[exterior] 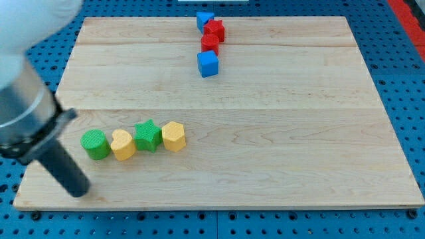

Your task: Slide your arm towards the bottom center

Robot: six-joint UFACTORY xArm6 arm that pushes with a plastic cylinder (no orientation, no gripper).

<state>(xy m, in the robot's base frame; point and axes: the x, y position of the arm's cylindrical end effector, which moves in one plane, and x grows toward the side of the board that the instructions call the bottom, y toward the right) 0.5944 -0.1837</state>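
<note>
Slanting from upper left to lower right | my tip below-left of green cylinder | no tool

We see the tabletop bright and evenly lit, its pale wood grain crisp with no harsh glare. Our blocks throw only short, soft shadows, so the light looks diffuse and overhead. Our arm at the view's left is large, near the lens and blurred, its white top nearly washed out. The rod down to my tip is soft-edged too.
</note>
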